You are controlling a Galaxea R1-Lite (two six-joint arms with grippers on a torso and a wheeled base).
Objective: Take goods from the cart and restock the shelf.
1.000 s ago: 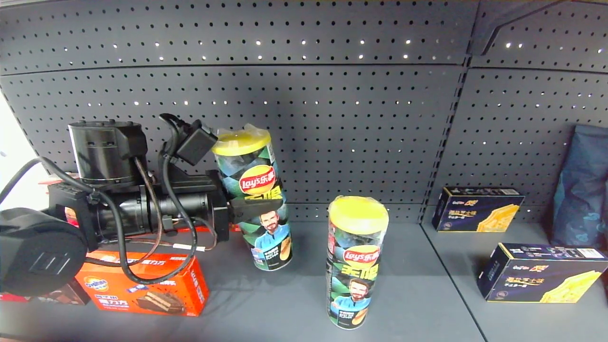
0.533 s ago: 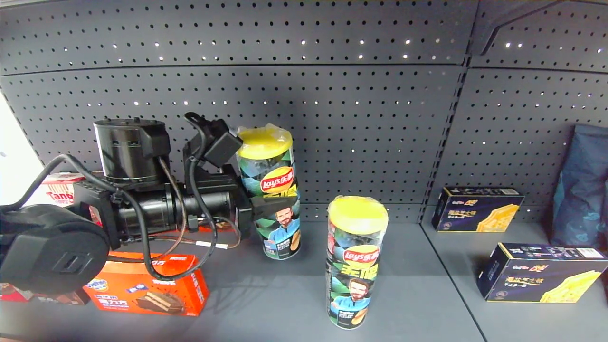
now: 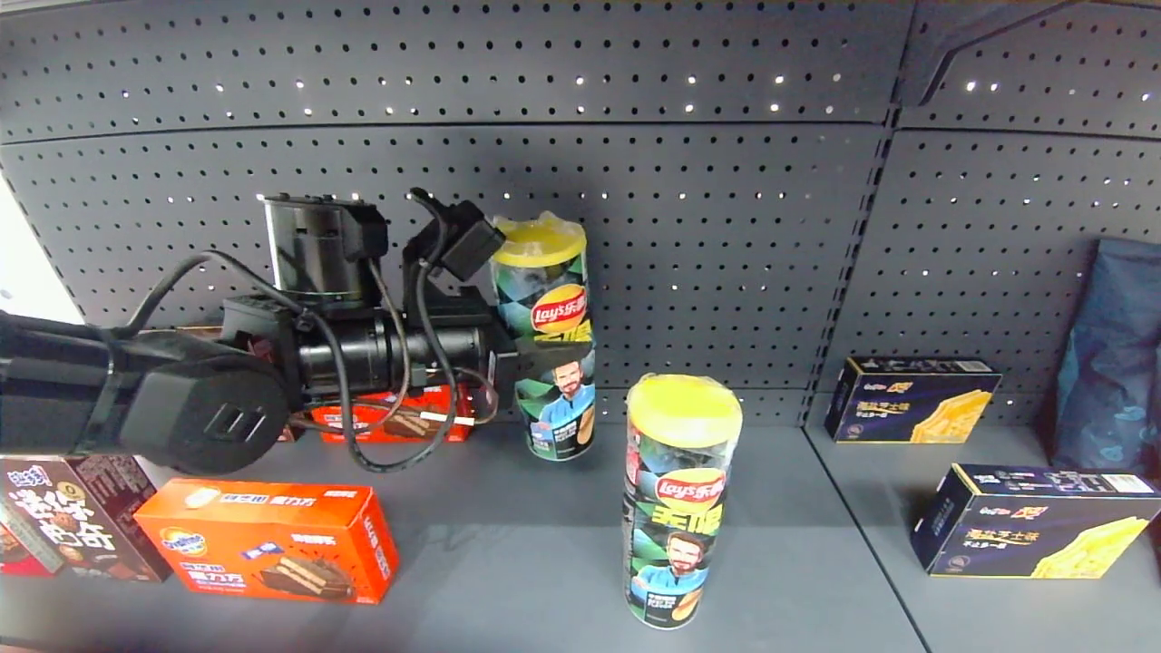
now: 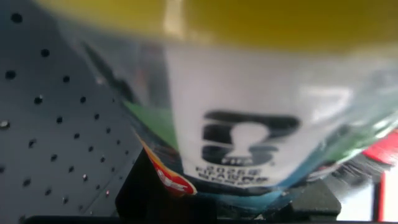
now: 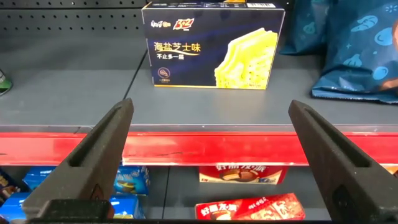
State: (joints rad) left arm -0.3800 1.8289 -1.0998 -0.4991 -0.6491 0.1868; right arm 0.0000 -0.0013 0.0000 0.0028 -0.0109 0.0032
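A tall chip can (image 3: 547,299) with a yellow lid is held upright, slightly tilted, near the pegboard at the back of the grey shelf (image 3: 508,562). My left gripper (image 3: 544,361) is shut on the can's middle, coming in from the left. In the left wrist view the can (image 4: 249,124) is seen close up. I cannot tell whether its base touches the shelf. A second, identical can (image 3: 680,499) stands to the front right of it. My right gripper (image 5: 211,168) is open with nothing between its fingers, in front of the red shelf edge (image 5: 205,149).
An orange box (image 3: 268,553) and a dark brown box (image 3: 63,526) lie at the front left, with a red box (image 3: 390,422) behind the arm. Two navy boxes (image 3: 916,399) (image 3: 1034,531) and a blue bag (image 3: 1111,354) fill the right bay. The right wrist view faces a navy box (image 5: 214,43).
My left arm has carried the can to the right and back toward the pegboard, uncovering the dark brown box at the left. The standing can has not moved.
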